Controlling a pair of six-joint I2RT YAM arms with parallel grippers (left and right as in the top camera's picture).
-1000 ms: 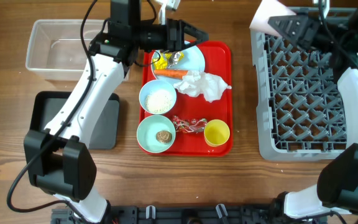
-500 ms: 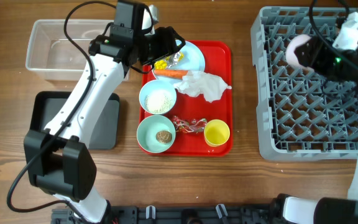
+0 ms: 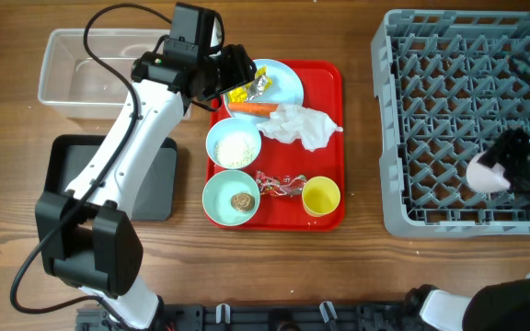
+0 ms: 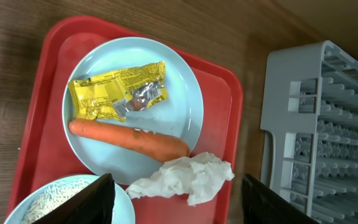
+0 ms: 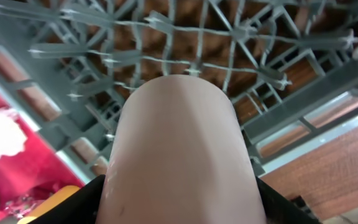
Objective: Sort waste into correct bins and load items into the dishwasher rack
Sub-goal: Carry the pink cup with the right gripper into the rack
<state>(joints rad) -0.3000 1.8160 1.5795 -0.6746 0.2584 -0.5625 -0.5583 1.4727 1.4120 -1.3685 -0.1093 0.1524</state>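
**A:** Left side first. What do we record?

**B:** We find the left gripper (image 3: 239, 74) above the light-blue plate (image 4: 185, 87) at the far end of the red tray (image 3: 331, 138). Its fingers (image 4: 101, 200) stand well spread, with nothing between them.

**A:** Contents of the plate?

**B:** We note a yellow wrapper (image 4: 101, 98) and, touching it, a silver wrapper (image 4: 146, 96). The carrot (image 4: 129, 137) lies just below them. The crumpled napkin (image 4: 188, 180) lies on the tray against the plate's rim.

**A:** And the right side?

**B:** The right gripper (image 5: 176, 200) is clamped on the pink cup (image 5: 179, 143), one finger on each side. The cup is over the near right part of the grey rack (image 3: 449, 110). We cannot tell whether it touches the pegs.

**A:** Remaining items?

**B:** On the tray we see a bowl of rice (image 3: 234, 145), a teal bowl (image 3: 219, 188) holding the brown lump (image 3: 240, 201), a red wrapper (image 3: 279, 184) and the yellow cup (image 3: 321, 196). The clear tub (image 3: 81, 78) and black tray (image 3: 63, 161) sit to the left of the red tray.
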